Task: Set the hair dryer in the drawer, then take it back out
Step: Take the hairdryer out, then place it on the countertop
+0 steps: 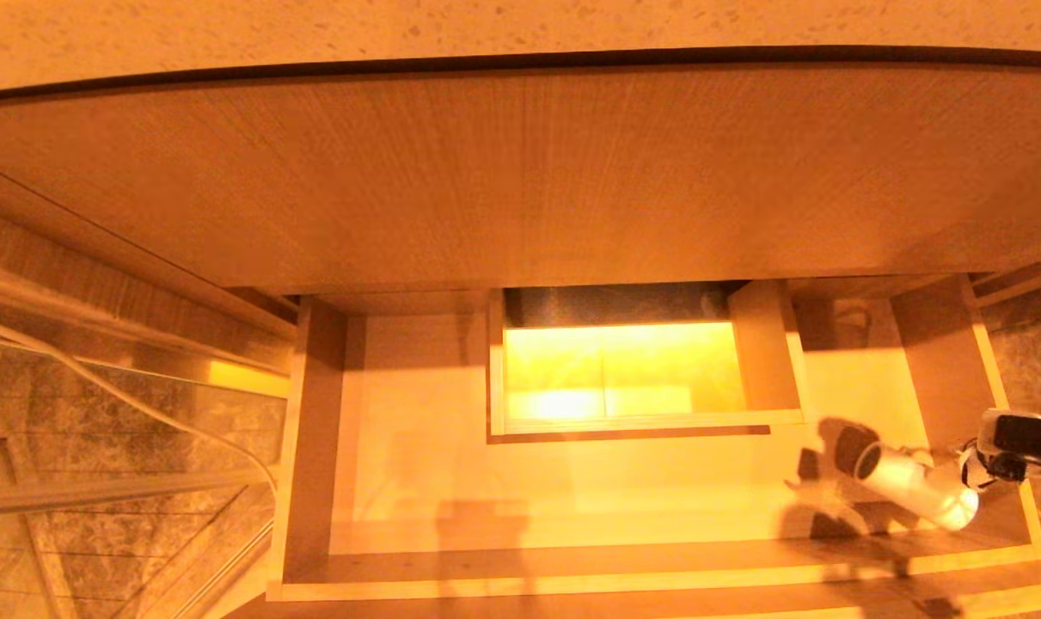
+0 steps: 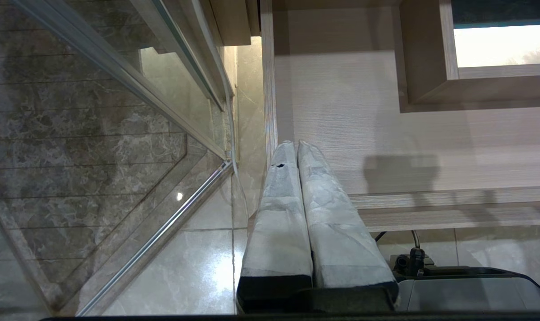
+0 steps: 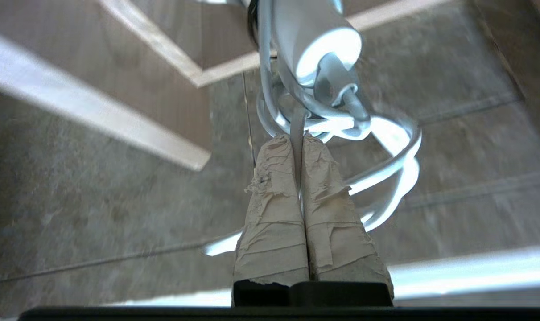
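The wide wood-grain drawer (image 1: 314, 430) stands pulled out below me. Above its right front corner is the white hair dryer (image 1: 915, 486), its dark mesh end (image 1: 855, 456) pointing left; its shadow falls on the drawer floor beside it. My right gripper (image 1: 971, 471) is just right of the dryer. In the right wrist view its taped fingers (image 3: 274, 196) are shut on a strand of the dryer's coiled white cord (image 3: 399, 151), with the dryer body (image 3: 314, 40) just beyond. My left gripper (image 2: 296, 145) is shut and empty over the drawer's left wall (image 2: 269, 111).
A boxed cut-out (image 1: 640, 423) sits in the drawer's middle back. A tall wood-grain panel (image 1: 520, 172) and a speckled countertop (image 1: 520, 26) lie beyond. A glass partition (image 1: 125, 447), marble tiles and a white cable (image 1: 99, 378) are at the left.
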